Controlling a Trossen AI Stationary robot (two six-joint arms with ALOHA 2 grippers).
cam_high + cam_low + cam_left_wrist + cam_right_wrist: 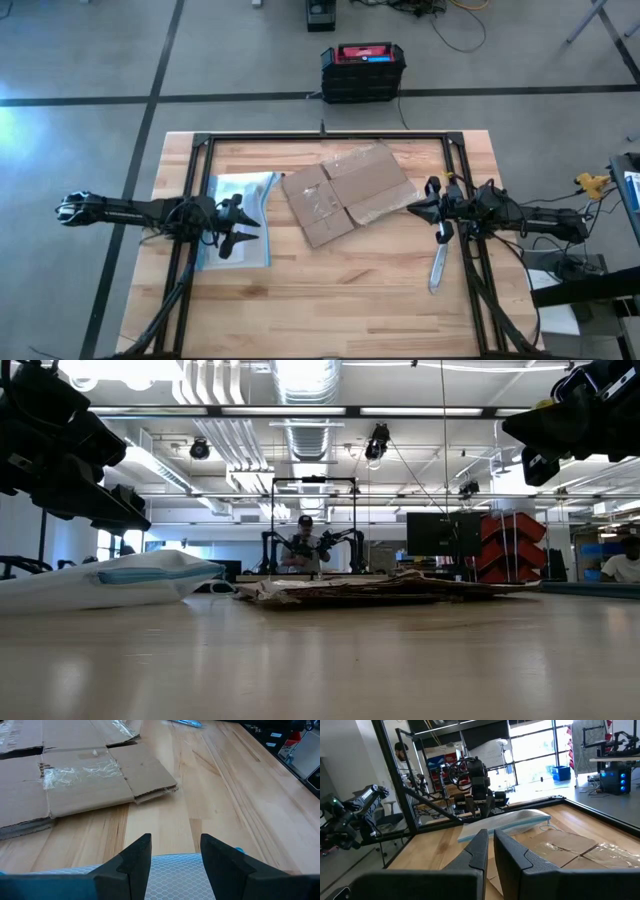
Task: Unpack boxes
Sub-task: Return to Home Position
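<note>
On table [330,310]: 1 flat box [347,192], 1 clear pouch [240,215], 1 slim tool [437,270]. 2 arms: left arm [130,210], right arm [545,218]. On floor beyond: 1 black-red case [363,70]. Bkgd, low view: 2 people, person mid-room [305,545], person at rt edge [625,567].

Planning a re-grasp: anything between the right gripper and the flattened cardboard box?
Nothing visible. The right gripper hovers at the right edge of the flattened box, with no object between them. The long tool lies on the table nearer its front edge, off that line.

Box [345,192] right of pouch [240,193]
</note>
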